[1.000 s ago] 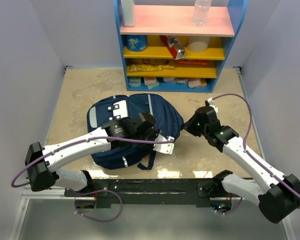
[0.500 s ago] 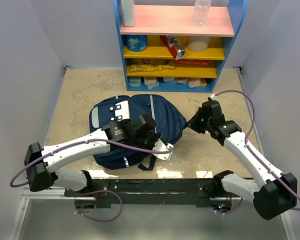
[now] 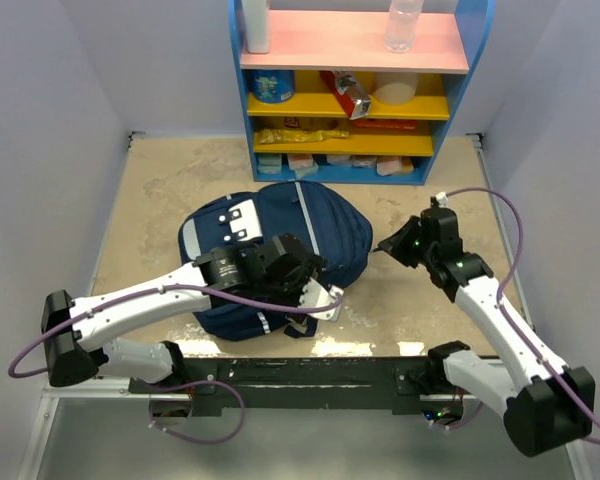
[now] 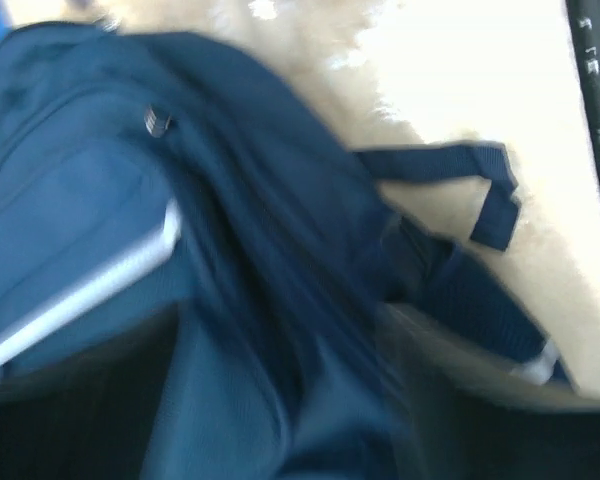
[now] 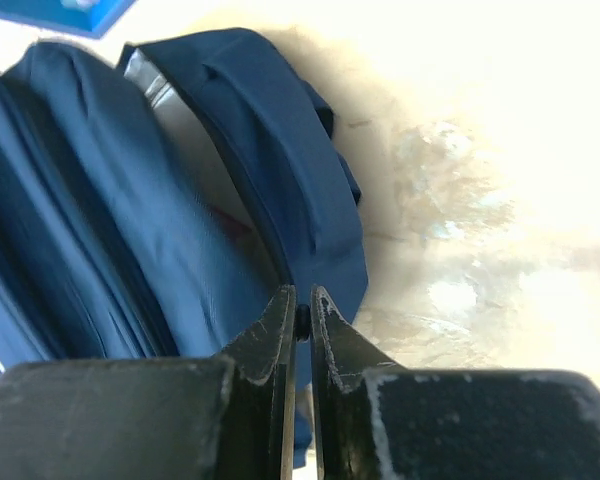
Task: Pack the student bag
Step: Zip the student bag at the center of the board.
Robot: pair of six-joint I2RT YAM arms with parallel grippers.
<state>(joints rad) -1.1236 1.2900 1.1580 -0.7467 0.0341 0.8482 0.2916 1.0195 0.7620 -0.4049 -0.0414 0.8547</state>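
Backpack [image 3: 320,225] lies mid-desk, toward the near edge; right hand [image 5: 302,296], fingers [image 5: 268,345] pressed almost together, sits at its right side; left hand [image 3: 325,298] is over its near part, grip I cannot tell; best pin the fabric while drawing the opening wide.

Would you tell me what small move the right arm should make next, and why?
I would probably ease the right gripper rightward, away from the large navy blue fabric backpack. Its fingers are shut on a small dark piece, perhaps a zip pull, at the bag's edge, so a gentle pull might widen the opening. The left gripper hangs over the bag's near side.
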